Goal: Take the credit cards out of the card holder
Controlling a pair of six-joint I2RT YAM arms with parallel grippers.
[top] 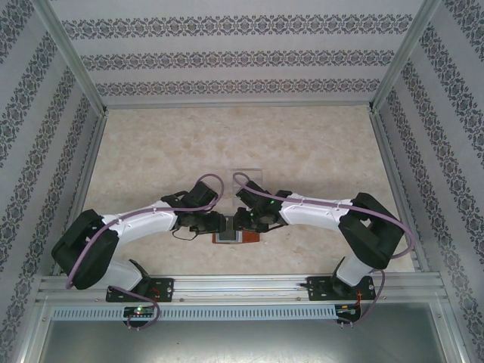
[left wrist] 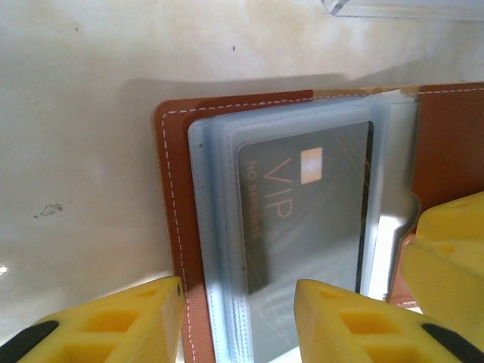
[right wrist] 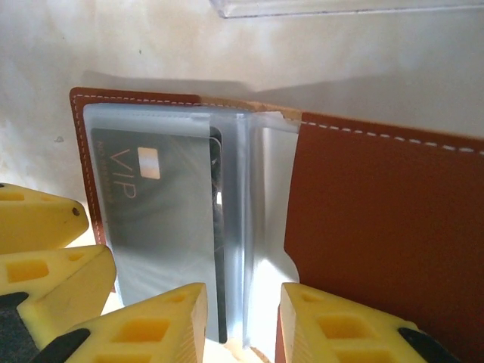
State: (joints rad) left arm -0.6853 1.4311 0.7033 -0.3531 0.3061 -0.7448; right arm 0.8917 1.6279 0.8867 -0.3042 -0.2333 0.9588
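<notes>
Left tool (left wrist: pixel 238 295) open over the edge of the brown wallet (left wrist: pixel 172 174), right tool (right wrist: pixel 243 295) open around a clear sleeve (right wrist: pixel 261 212), dark VIP card (left wrist: pixel 302 204) inside, pale table (left wrist: pixel 76 113) beneath

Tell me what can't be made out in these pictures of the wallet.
Top view: reddish-brown leather card holder mostly covered by left claw and right claw.
Left wrist: lower end of dark VIP card behind yellow finger.
Right wrist: clear plastic tray cut by top edge.
</notes>
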